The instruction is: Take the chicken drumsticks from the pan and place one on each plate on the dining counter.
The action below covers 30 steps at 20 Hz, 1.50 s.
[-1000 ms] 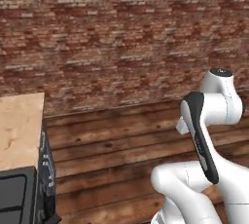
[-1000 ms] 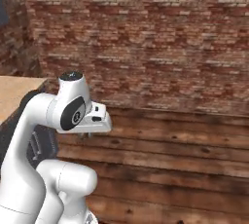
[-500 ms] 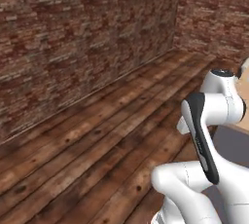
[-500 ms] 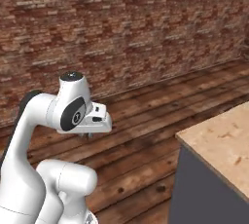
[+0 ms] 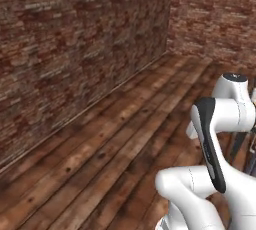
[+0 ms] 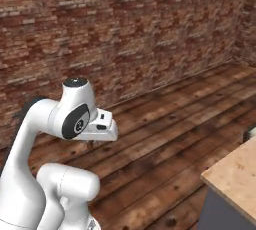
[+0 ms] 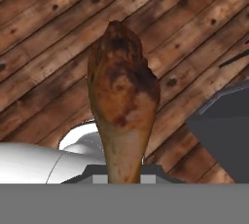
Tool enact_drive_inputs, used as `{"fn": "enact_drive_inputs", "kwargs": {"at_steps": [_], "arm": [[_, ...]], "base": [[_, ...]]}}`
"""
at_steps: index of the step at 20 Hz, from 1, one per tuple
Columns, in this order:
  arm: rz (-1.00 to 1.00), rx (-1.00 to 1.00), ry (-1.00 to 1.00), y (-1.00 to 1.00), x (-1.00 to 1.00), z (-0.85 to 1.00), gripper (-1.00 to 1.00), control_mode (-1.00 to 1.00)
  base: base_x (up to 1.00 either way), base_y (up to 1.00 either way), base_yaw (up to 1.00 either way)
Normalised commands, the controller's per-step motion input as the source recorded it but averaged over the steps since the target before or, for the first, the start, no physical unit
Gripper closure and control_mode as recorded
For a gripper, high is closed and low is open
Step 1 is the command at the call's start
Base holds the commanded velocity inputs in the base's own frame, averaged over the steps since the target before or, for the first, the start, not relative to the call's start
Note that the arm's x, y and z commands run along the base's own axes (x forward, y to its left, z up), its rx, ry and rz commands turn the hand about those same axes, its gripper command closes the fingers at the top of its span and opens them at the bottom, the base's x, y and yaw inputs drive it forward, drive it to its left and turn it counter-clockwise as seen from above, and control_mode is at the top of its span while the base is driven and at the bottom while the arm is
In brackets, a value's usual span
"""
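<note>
Hand view: the hand [image 7: 123, 179] is clamped on a chicken drumstick [image 7: 121, 96] by its thin bone end, meaty end pointing away over the wooden floor [image 7: 44, 38]. The carry likely goes best with the grip firm and the arm tucked until a plate comes in reach. At lower right of the right base view, the surface [image 6: 235, 174] shows a wood corner; a brick wall [image 6: 125, 29] stands behind.
</note>
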Motion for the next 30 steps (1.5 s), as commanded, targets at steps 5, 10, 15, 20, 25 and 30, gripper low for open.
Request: {"fn": "enact_drive_inputs", "kwargs": {"at_steps": [5, 10, 15, 20, 25, 30], "arm": [[0.0, 0.0, 0.0, 0.0, 0.0, 0.0, 1.0, 1.0], [0.0, 0.0, 0.0, 0.0, 0.0, 0.0, 1.0, 1.0], [0.0, 0.0, 0.0, 0.0, 0.0, 0.0, 1.0, 1.0], [0.0, 0.0, 0.0, 0.0, 0.0, 0.0, 1.0, 1.0], [0.0, 0.0, 0.0, 0.0, 0.0, 0.0, 1.0, 1.0], [0.0, 0.0, 0.0, 0.0, 0.0, 0.0, 1.0, 1.0]], "base": [[1.0, 0.41, -0.26], [0.85, 0.47, -0.53], [0.84, 0.39, -0.55], [0.96, 0.26, -0.41], [0.99, 0.25, -0.39], [0.99, 0.21, -0.35]]}}
